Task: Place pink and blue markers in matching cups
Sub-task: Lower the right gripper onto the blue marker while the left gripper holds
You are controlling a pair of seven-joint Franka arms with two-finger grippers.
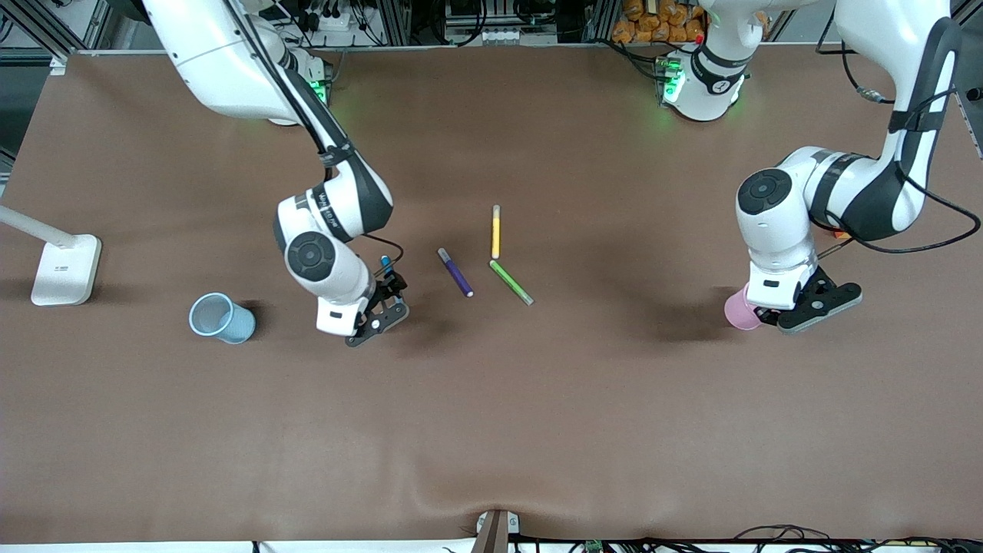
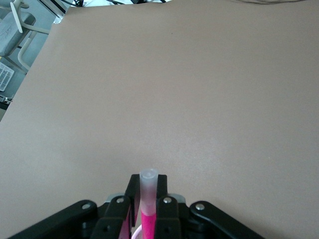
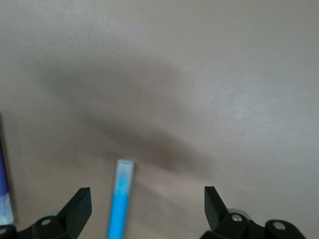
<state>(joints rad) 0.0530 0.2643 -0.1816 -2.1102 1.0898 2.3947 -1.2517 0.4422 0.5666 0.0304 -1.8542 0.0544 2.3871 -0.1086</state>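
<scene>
- My right gripper (image 1: 382,311) sits low toward the right arm's end of the table, wrist bent down, fingers (image 3: 77,206) spread wide
- My left gripper (image 1: 802,311) hangs near the left arm's end, fingers (image 2: 164,209) pinched together, elbow folded

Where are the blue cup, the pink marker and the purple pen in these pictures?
blue cup (image 1: 223,318): front view, on its translucent side wall.
pink marker (image 2: 148,185): left wrist view, on its pale cap, between the left claw's fingers.
purple pen (image 1: 457,274): front view, on the middle of its barrel, lying on the table.
</scene>
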